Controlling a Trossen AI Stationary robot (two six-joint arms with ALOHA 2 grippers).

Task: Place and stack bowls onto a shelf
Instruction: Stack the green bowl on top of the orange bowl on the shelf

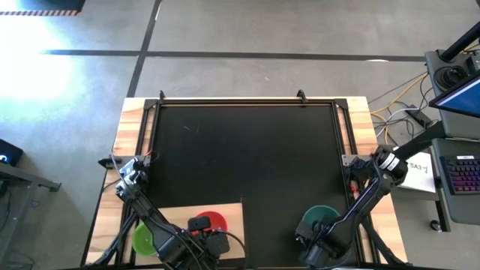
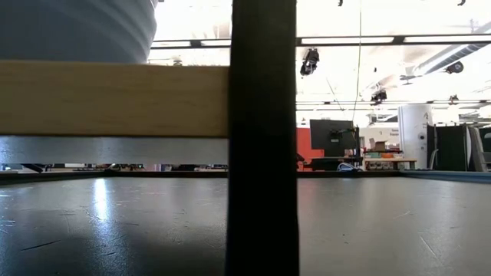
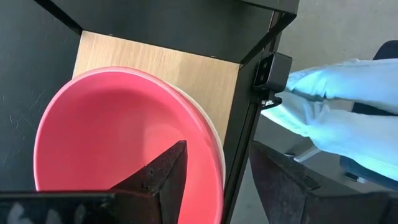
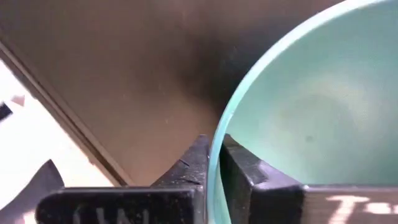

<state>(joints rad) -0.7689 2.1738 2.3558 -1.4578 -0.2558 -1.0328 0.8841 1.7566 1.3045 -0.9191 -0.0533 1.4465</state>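
A red bowl (image 3: 118, 130) sits nested in a white bowl whose rim (image 3: 210, 134) shows beside it, on the light-wood shelf (image 3: 186, 68) at the table's near left. In the high view the red bowl (image 1: 216, 220) lies by my left gripper (image 1: 200, 223). That gripper (image 3: 217, 149) is open, one finger over the bowl's inside and one outside past a black frame bar; I cannot tell if it touches. A yellow-green bowl (image 1: 142, 236) sits further left on the shelf. My right gripper (image 1: 309, 234) is shut on a teal bowl (image 1: 321, 219) over the black mat at near right. My right gripper pinches the teal bowl's rim (image 4: 219, 124) between its two fingers, one finger (image 4: 249, 168) inside the bowl and one (image 4: 189, 165) outside. Whether the bowl's base is on the mat, I cannot tell.
The low view shows the shelf's board (image 2: 115, 100) raised above the mat on a black post (image 2: 261, 138), with a grey-blue bowl wall (image 2: 77, 31) on top. The black mat (image 1: 247, 150) spreads toward the far edge. A person's light-blue clothing (image 3: 336, 118) shows beyond the table's near edge.
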